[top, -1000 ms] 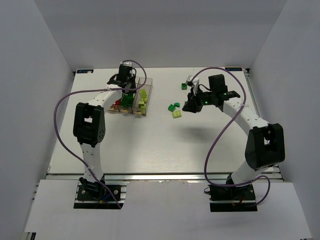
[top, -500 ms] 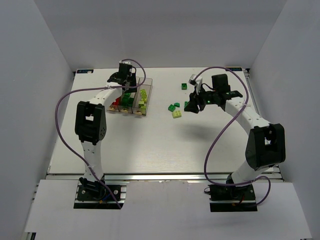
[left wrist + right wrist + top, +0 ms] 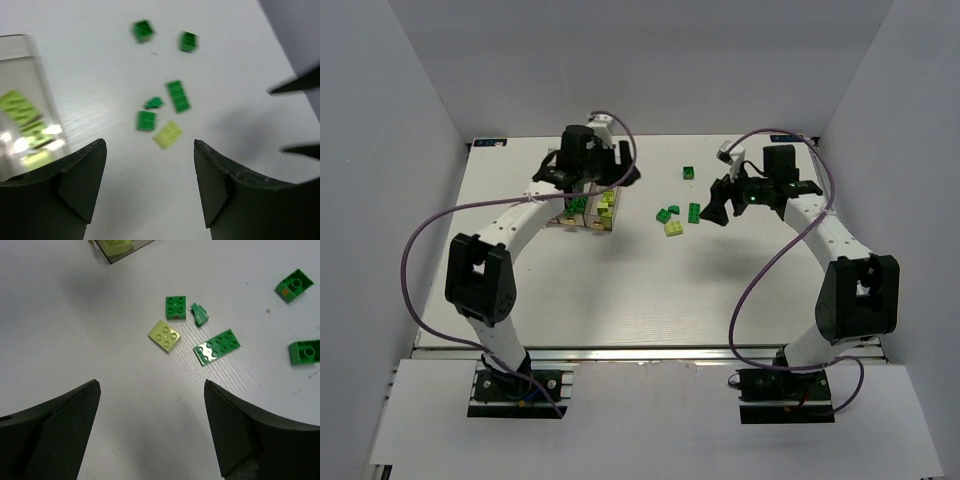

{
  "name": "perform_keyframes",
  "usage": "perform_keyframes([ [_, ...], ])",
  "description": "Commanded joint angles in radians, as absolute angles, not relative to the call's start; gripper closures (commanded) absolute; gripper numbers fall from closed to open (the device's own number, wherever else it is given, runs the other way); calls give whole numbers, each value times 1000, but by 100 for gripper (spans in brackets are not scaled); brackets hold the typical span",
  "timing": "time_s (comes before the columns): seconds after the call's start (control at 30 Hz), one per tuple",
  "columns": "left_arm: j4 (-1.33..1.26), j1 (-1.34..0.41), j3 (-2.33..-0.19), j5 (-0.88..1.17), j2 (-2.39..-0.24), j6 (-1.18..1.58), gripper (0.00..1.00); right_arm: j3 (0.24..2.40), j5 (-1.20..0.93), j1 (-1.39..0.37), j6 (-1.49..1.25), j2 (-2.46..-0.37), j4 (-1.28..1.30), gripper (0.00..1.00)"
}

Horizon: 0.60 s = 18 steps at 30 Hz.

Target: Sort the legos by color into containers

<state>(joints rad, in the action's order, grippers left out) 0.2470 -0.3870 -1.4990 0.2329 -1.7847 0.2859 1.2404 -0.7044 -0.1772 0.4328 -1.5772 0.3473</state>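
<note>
Left hand, fingers spread with nothing between them, hangs over the three joined bins of clear smoky plastic toward the far left corner of the white surface. Dark green and pale yellow-green studded bricks lie inside. Near the middle of the white surface sit loose dark green plastic bricks and one pale yellow-green brick. Right hand hovers just beside them, spread wide and empty.
</note>
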Motion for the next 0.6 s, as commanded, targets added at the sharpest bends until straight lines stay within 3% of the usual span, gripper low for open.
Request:
perform_keyframes([
  [0.0, 175, -478, -1440, 436, -1747, 256, 20, 1273, -810, -111, 431, -1542, 394, 12],
  [0.17, 104, -581, -1443, 485, -1802, 226, 19, 1256, -903, -41, 557, -1491, 494, 17],
  [0.57, 104, -676, -1646, 423, -2052, 104, 19, 1149, -959, 64, 569, -1399, 492, 21],
])
